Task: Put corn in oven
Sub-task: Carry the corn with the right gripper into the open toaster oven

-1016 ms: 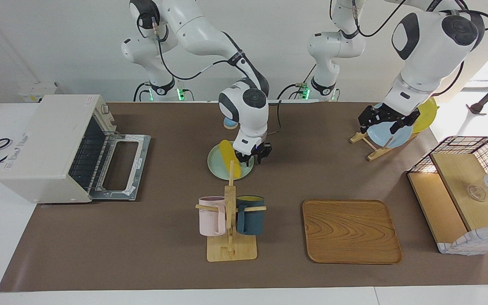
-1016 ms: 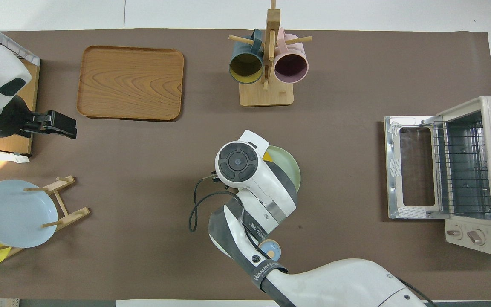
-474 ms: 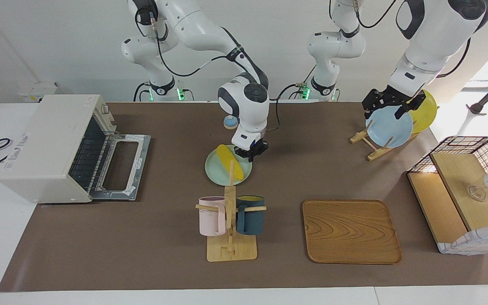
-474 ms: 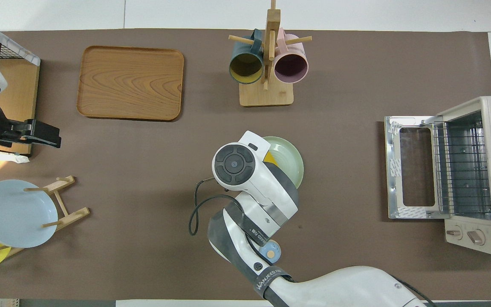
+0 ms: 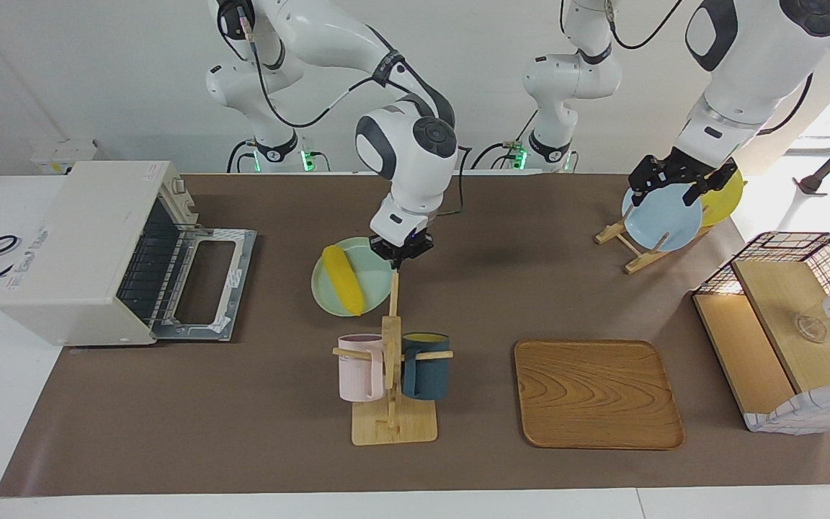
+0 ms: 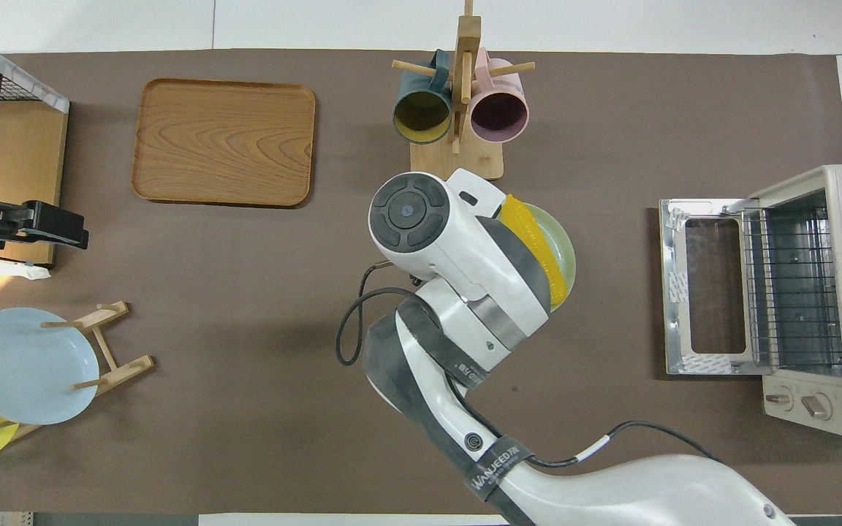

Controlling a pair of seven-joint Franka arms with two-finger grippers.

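The yellow corn lies on a pale green plate, between the mug rack and the oven. My right gripper is shut on the plate's rim at the end away from the oven and holds it a little above the table. In the overhead view my right arm covers the gripper, and the corn and the plate show beside the wrist. The off-white oven stands at the right arm's end of the table, its door folded down open and its rack bare. My left gripper is open high above the table, beside the basket shelf.
A wooden mug rack with a pink and a dark blue mug stands just farther from the robots than the plate. A wooden tray, a wire-and-wood basket shelf and a plate rack with a blue and a yellow plate are toward the left arm's end.
My right gripper has lifted the green plate with the corn on it and carried it toward the oven. My left gripper has barely moved.
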